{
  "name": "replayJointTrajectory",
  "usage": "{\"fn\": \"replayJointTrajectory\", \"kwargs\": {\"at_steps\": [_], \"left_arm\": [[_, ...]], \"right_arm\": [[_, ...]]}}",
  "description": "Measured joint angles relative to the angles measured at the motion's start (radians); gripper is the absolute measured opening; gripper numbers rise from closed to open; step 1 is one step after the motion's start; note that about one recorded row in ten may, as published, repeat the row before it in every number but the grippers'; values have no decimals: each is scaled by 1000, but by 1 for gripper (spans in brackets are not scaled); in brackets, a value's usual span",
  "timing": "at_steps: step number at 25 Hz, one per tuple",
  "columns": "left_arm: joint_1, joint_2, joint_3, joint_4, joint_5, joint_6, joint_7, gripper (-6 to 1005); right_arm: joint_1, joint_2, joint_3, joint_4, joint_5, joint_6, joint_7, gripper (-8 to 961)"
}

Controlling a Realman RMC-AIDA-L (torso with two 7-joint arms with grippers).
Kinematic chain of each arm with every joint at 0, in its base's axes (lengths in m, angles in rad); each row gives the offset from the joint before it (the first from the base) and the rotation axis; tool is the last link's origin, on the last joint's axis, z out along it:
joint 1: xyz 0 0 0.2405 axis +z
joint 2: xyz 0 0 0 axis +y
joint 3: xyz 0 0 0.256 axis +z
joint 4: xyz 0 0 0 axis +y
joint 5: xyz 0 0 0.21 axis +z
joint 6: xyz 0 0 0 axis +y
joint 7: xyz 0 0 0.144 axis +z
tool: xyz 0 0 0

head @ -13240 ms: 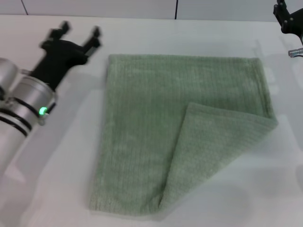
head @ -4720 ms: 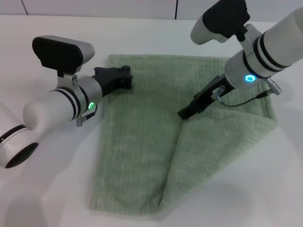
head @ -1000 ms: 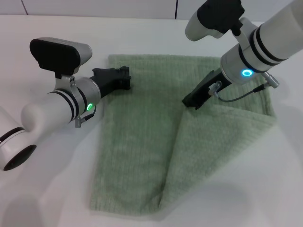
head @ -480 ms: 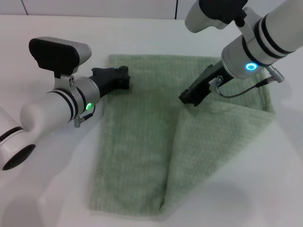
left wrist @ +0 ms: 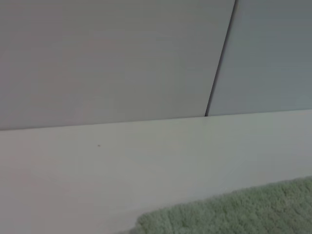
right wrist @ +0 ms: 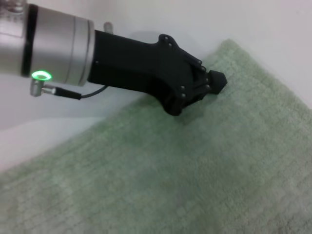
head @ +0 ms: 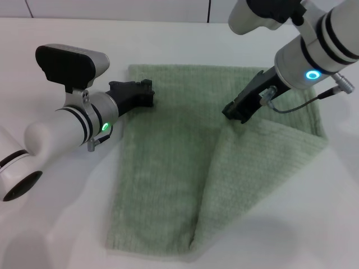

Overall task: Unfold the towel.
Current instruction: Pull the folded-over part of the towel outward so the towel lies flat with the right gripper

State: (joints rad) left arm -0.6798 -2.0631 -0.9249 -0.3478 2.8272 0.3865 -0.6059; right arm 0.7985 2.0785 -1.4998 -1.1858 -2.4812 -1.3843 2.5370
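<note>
Sage-green terry covers the middle of the white table (head: pixel 50 224), where the towel (head: pixel 168 162) lies flat apart from one near corner folded back over the cloth as a triangular flap; the fold's lower end sits at the towel's near hem. To the left, the white left arm (head: pixel 61 131) reaches in over the tabletop, a green light glowing on its wrist. Its black gripper, the left gripper (head: pixel 147 94), rests on the towel's left border near the far corner, fingers pressed together against the cloth; the right wrist view shows the same closed tip (right wrist: pixel 214 82) touching the ribbed fabric just inside the edge. Farther back on the right, the right arm (head: pixel 320 47) angles down from above, a blue ring lit on its wrist and a thin cable looping beside it. The right gripper (head: pixel 238 111) meets the tip of the folded flap, fingers pinched on that corner of the towel, holding it slightly raised. Beyond the towel's far hem, the left wrist view shows bare tabletop running to a pale panelled wall (left wrist: pixel 112 58).
</note>
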Motion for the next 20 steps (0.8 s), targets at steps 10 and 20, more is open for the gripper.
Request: {"fn": "replayJointTrajectory", "kwargs": {"at_steps": [10, 20], "left_arm": [[5, 0, 2, -3, 0, 1, 0, 40], [6, 0, 3, -5, 0, 0, 0, 41]], "right_arm": [[-58, 0, -4, -223, -36, -159, 29, 23], [-101, -1, -7, -421, -40, -354, 67, 24]]}}
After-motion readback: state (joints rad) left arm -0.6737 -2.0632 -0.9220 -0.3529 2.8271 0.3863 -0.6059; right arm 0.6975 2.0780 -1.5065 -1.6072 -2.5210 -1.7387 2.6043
